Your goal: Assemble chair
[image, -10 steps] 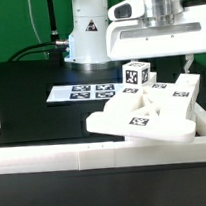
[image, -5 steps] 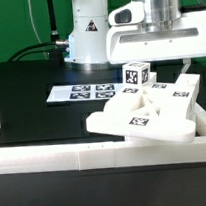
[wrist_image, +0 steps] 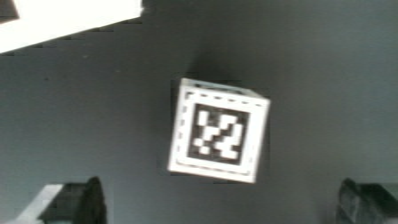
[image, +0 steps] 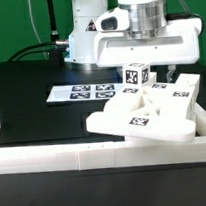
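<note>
Chair parts: we see a cluster of matte white pieces (image: 147, 113) on the black table, toward the exterior view's right, close behind the near border wall.
Seat slab: a broad flat piece (image: 138, 121) lies lowest and nearest, with a marker tag on its upper face.
Upright post: a square-ended post (image: 136, 75) stands behind the slab — tags show on its top and its near face; in the wrist view we look down on its tagged end (wrist_image: 221, 131).
Other bars: further white pieces (image: 182, 88) lean at the far right of the cluster; we cannot tell how they touch each other.
Gripper: the gripper (image: 146, 59) hangs above the post, jaws spread wide and holding nothing — its two fingertips (wrist_image: 68, 201) show dark on either side of the post, apart from it.
Marker board: a flat white sheet with tags (image: 81, 93) lies left of the parts.
Border wall: a long low white wall (image: 85, 151) runs along the near edge.
Table: black surface (image: 30, 92).
</note>
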Robot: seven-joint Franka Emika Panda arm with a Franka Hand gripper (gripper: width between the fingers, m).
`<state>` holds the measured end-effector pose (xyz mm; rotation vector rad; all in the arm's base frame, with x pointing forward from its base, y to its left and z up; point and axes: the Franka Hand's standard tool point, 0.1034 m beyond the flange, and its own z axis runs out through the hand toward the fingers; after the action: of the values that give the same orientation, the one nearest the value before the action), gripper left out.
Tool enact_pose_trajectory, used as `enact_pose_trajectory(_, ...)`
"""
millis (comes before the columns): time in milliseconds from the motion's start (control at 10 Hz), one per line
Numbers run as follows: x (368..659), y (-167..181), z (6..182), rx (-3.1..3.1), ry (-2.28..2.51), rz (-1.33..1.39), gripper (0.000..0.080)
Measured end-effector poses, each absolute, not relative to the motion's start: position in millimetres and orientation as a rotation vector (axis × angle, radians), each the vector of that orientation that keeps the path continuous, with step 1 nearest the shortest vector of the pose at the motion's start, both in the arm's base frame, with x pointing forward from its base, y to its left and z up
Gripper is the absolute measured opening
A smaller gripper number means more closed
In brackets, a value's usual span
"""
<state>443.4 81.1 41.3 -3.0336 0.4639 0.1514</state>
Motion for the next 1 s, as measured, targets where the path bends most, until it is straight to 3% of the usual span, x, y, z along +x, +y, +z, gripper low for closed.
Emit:
enact_pose_trajectory(400, 444, 81, 39.8, -3.03, 0.485, 0.146, 0.0649)
enact_pose_trajectory(600, 434, 75, 23.8, -3.01, 0.619, 0.14, 0.0649)
enact_pose_trajectory(1000, 430, 79, 13.8, -2.988, 0.722, 0.152, 0.0649)
